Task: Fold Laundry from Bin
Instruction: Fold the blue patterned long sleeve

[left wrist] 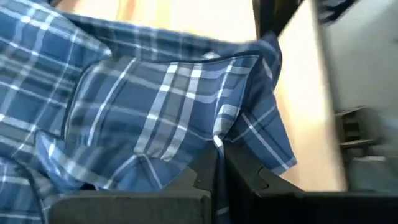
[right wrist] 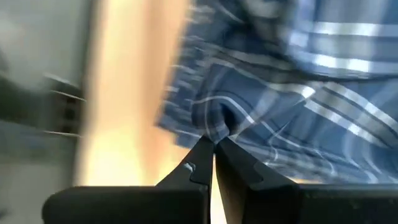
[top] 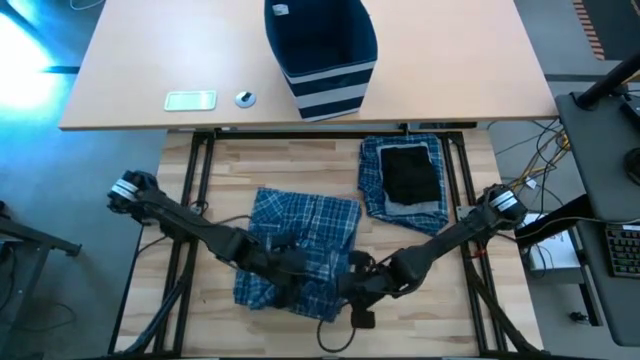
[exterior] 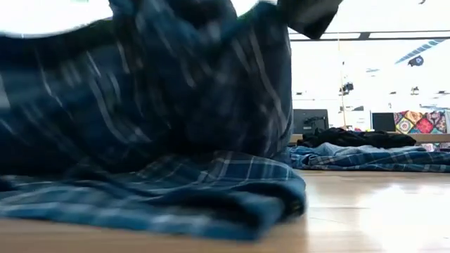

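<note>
A blue-and-white plaid garment (top: 300, 245) of the laundry lies bunched in the middle of the wooden table. Both grippers are at its near edge. My left gripper (top: 290, 272) is shut on its near left part and my right gripper (top: 352, 283) on its near right part. In the low view the plaid cloth (exterior: 162, 91) is raised near the camera, and its lower folds (exterior: 176, 190) rest on the table. The navy striped bin (top: 320, 50) stands on the pale desk beyond the table, with nothing visible inside it. My left gripper pinches a bunched fold of the plaid cloth (left wrist: 217, 134) between its two fingertips (left wrist: 208, 171), slanting down from the far left. The cloth rises to the fingers and spreads away slack beyond them. My right gripper pinches a gathered bit of the plaid cloth (right wrist: 214, 124) between its two fingertips (right wrist: 199, 158), slanting down from the far right. The cloth puckers at the fingers, and the rest trails off toward the table.
A folded plaid pile (top: 400, 190) with a black piece (top: 412, 172) on top lies at the table's far right. On the desk by the bin lie a pale flat object (top: 190, 100) and a small round thing (top: 245, 98). Bare wood lies left of the garment.
</note>
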Tool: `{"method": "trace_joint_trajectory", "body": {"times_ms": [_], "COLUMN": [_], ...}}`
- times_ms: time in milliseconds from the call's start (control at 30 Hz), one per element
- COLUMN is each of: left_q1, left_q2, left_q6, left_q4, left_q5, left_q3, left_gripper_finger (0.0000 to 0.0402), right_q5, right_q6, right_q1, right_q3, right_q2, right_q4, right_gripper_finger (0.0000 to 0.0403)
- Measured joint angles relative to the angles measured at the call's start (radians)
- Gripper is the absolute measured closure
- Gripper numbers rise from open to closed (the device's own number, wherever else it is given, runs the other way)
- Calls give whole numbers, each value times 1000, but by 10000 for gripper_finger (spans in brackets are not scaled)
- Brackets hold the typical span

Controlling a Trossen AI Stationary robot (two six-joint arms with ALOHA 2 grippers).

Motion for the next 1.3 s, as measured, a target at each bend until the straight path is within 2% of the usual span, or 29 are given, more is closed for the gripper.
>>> {"method": "trace_joint_trajectory", "body": {"times_ms": [167,367,500,633,767,933,1000,1100,1167,1233,1300], "left_q1": [-39,-61,-62,-62,-97,-223,-287,-403,-486,-558,-595], "left_q2": [-65,-44,-40,-62,-103,-168,-184,-177,-143,-88,-22], "left_q6": [-13,-46,-58,-69,-103,-152,-194,-246,-251,-205,-138], "left_q4": [3,2,-38,-125,-201,-239,-222,-173,-139,-86,-22], "left_q5": [57,84,80,83,92,99,89,17,-98,-206,-237], "left_q3": [-26,-83,-107,-102,-85,-78,-78,-77,-77,-77,-77], "left_gripper_finger": [400,400,396,368,318,256,240,226,224,224,223], "right_q5": [-142,-164,-177,-236,-247,-237,-181,-73,-36,-1,15], "right_q6": [48,73,138,173,144,68,32,45,92,139,178], "right_q1": [5,6,-3,-7,1,19,33,49,49,43,40], "right_q3": [-1,-2,57,146,260,470,539,564,544,507,464], "right_q2": [43,270,424,497,504,463,441,392,352,312,279], "right_q4": [258,650,705,705,508,56,-100,-269,-346,-385,-385], "right_gripper_finger": [394,394,378,325,255,187,169,154,153,156,159]}}
